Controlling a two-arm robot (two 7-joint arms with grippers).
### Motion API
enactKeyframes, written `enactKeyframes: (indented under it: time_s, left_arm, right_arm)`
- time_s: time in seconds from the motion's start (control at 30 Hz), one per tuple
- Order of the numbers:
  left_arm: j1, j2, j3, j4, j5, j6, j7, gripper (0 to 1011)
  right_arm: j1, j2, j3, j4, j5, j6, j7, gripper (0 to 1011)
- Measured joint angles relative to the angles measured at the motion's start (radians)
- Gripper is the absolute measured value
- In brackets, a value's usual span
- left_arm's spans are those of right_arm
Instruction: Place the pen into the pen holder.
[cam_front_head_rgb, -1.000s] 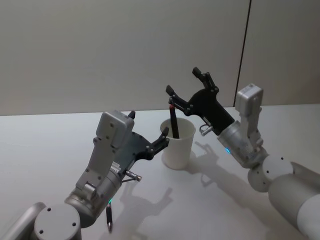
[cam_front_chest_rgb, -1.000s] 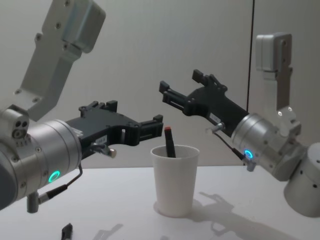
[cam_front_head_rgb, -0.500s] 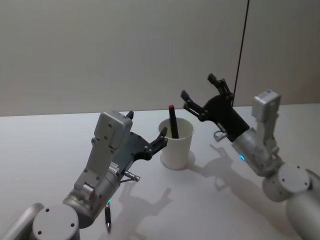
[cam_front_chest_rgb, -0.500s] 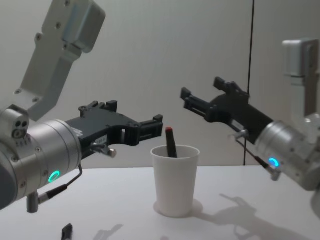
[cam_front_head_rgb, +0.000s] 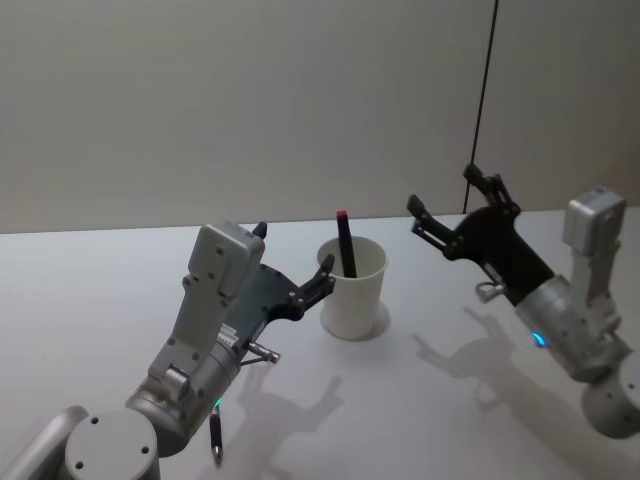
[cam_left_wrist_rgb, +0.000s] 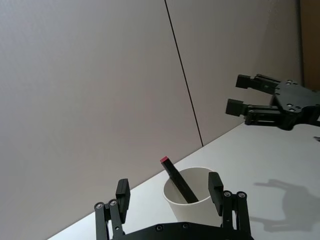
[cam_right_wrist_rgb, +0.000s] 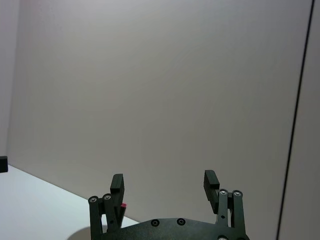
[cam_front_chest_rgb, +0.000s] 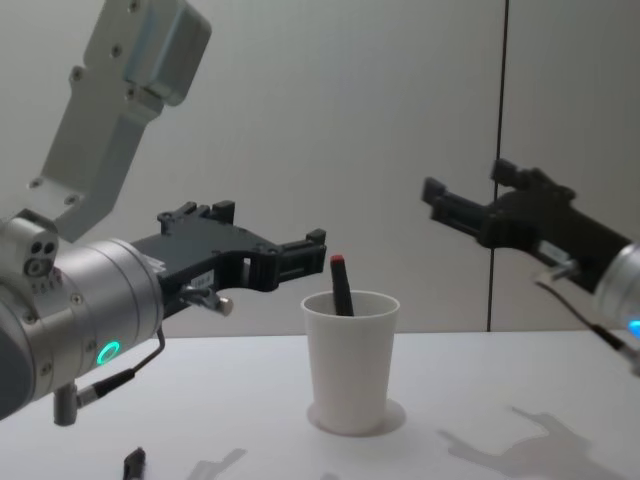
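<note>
The pen holder (cam_front_head_rgb: 351, 303) – a plain white paper cup – is seen upright on the white desk (cam_front_head_rgb: 100, 290), roughly midway between the two arms. The pen (cam_front_head_rgb: 346, 246), black with a red top, is found inside it, leaning against the inner wall, with its red end standing above the rolled rim.

The left gripper (cam_front_head_rgb: 295, 248) is held level just beside the cup on its left side, pointed toward it. Its fingers (cam_front_head_rgb: 326, 268) are spread apart and nothing is grasped. In the chest view the nearer fingertip is seen a little above the rim and clear of it. In the left wrist view the cup and pen are framed between the two fingers, farther off.

The right gripper (cam_front_head_rgb: 443, 190) is raised above the desk on the right side of the cup and well apart from it. Its fingers are also spread wide and empty – nothing is carried between them.

A thin dark stick (cam_front_head_rgb: 217, 440) is seen lying on the desk below the left arm, near the front edge. What it is cannot be told.
</note>
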Motion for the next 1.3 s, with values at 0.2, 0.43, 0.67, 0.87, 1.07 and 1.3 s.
enactKeyframes:
  time_s: [0.2,0.43,0.67,0.87,1.07,1.3]
  left_arm:
    - [0.000,0.000,0.000,0.000,0.000,0.000,0.000,1000]
    - [0.000,0.000,0.000,0.000,0.000,0.000,0.000,1000]
    - [0.000,0.000,0.000,0.000,0.000,0.000,0.000,1000]
    - [0.000,0.000,0.000,0.000,0.000,0.000,0.000,1000]
    - [0.000,0.000,0.000,0.000,0.000,0.000,0.000,1000]
    - [0.000,0.000,0.000,0.000,0.000,0.000,0.000,1000]
  right_arm:
    - [-0.063,0.037,0.016,-0.109,-0.004,0.076,-0.038,1001]
    - [-0.147,0.091,0.044,-0.244,-0.001,0.177,-0.092,1001]
    - [-0.229,0.145,0.074,-0.358,0.014,0.269,-0.146,1001]
    - [-0.284,0.181,0.097,-0.429,0.029,0.331,-0.184,1001]
    - [-0.325,0.209,0.115,-0.477,0.043,0.376,-0.212,1001]
    - [-0.376,0.240,0.137,-0.530,0.059,0.429,-0.245,1001]
